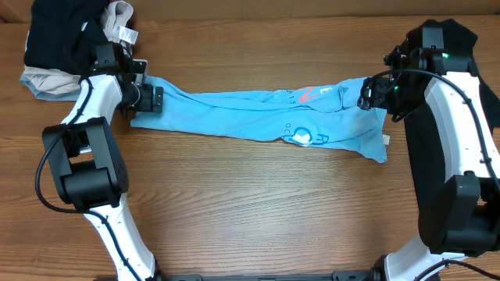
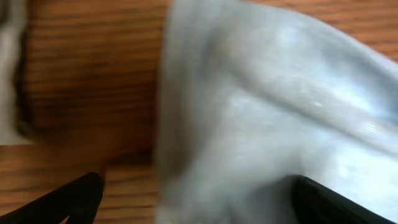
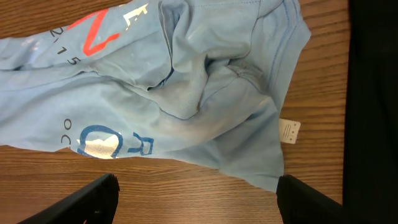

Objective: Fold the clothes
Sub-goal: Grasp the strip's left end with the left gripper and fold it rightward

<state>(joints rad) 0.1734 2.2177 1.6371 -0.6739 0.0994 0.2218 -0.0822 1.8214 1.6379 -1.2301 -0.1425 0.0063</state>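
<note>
One light blue T-shirt, pulled into a long crumpled strip across the middle of the frame

The T-shirt (image 1: 258, 117) lies on the wooden surface (image 1: 258, 211), with red and white lettering near its right end and a small white tag (image 3: 289, 130) at its edge. Left claw (image 1: 152, 99) is at the shirt's left end, spread wide with cloth between the fingers. Right claw (image 1: 366, 94) is over the right end, also spread, pinching nothing. One black-and-beige bundle (image 1: 62, 39) sits upper left.
</note>
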